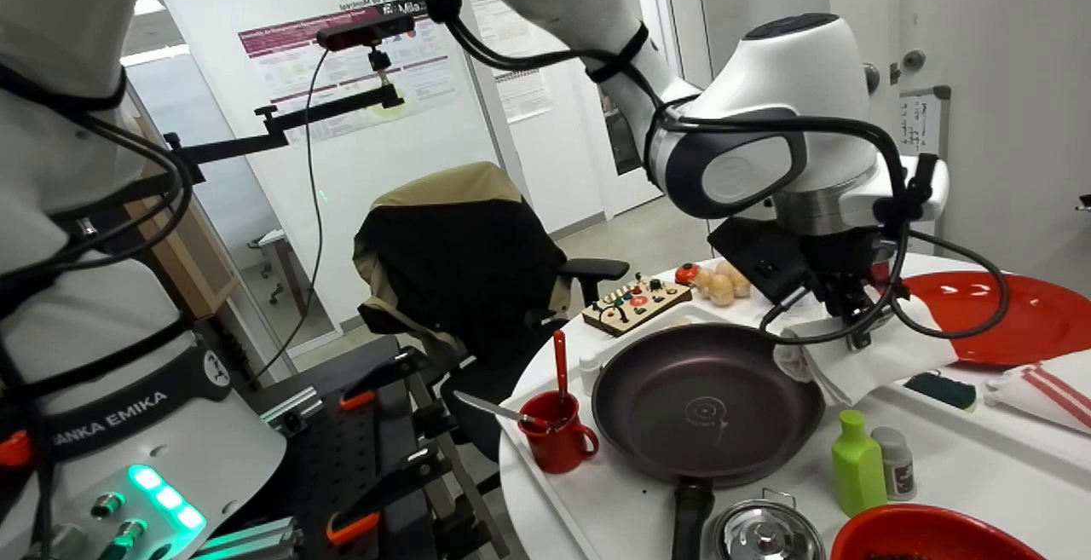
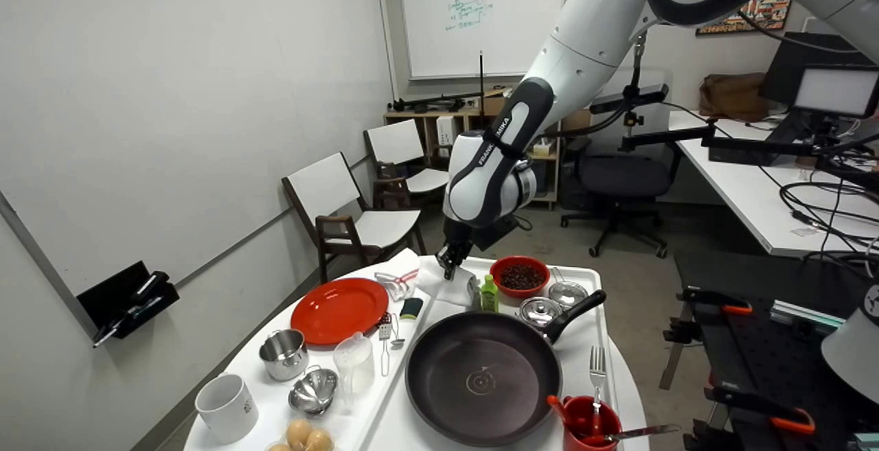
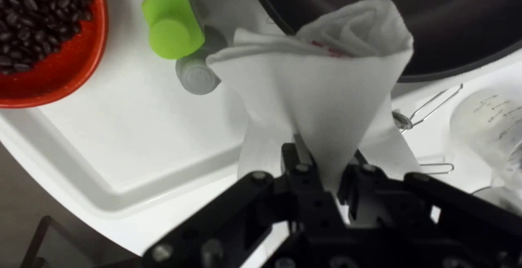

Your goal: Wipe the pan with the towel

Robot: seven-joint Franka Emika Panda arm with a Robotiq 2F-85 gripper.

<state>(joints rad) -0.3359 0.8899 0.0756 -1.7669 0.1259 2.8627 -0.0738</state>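
Observation:
The white towel (image 3: 326,80) is pinched in the middle by my gripper (image 3: 328,153), which is shut on it. Folds fan out ahead of the fingers, showing a small red mark, and more cloth hangs below them. The dark pan (image 2: 481,375) rests on the white tray, its long black handle (image 2: 577,314) pointing away from the eggs. In an exterior view the towel (image 1: 852,364) hangs at the edge of the pan (image 1: 707,407), overlapping its rim in the picture. From these views I cannot tell whether cloth and rim touch. The pan's inside looks bare.
Close to the towel stand a green bottle (image 1: 857,466) and a grey shaker (image 1: 895,462). A red bowl of beans (image 2: 520,276) and pot lids (image 2: 540,311) sit near the handle. A red cup with cutlery (image 1: 558,441) flanks the pan. A red plate (image 2: 340,310) lies outside the tray.

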